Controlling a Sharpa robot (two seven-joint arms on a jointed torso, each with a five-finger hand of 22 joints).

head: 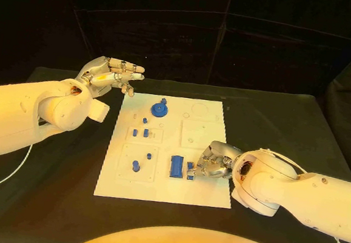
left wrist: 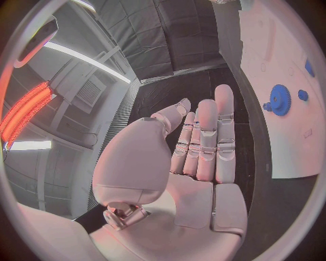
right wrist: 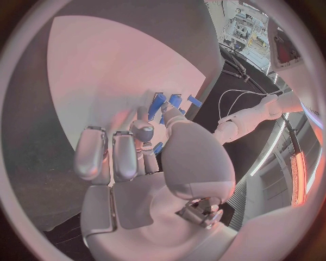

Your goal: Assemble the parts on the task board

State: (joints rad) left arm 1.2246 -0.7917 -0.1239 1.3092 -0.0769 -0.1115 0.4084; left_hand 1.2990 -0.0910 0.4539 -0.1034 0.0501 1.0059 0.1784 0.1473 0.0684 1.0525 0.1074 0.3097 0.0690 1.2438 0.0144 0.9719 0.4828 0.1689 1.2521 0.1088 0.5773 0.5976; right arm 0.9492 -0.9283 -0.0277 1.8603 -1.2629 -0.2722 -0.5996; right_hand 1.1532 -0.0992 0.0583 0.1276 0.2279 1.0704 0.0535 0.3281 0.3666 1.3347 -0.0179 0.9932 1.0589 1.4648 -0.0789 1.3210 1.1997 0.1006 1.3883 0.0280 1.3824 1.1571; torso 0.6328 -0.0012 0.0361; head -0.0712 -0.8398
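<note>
Head camera: high, looking down on task board (head: pixel 169 151) | left wrist: behind left hand (left wrist: pixel 197 157), off board's far-left corner | right wrist: close over board's near-right; all share board.

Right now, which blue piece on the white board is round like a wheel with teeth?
The blue gear at the task board's far end, nearest the left hand. The other blue parts are pegs or blocks.

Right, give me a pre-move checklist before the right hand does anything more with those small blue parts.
1. Left hand off the task board, holding nothing: ok.
2. Right hand over the board's near right corner, at the small blue parts: ok.
3. Right hand actually gripping a part: cannot tell, fingers hide the contact.
4. Blue gear seated at the board's far end: ok.
5. Long blue block clear of the right hand: ok.
</note>
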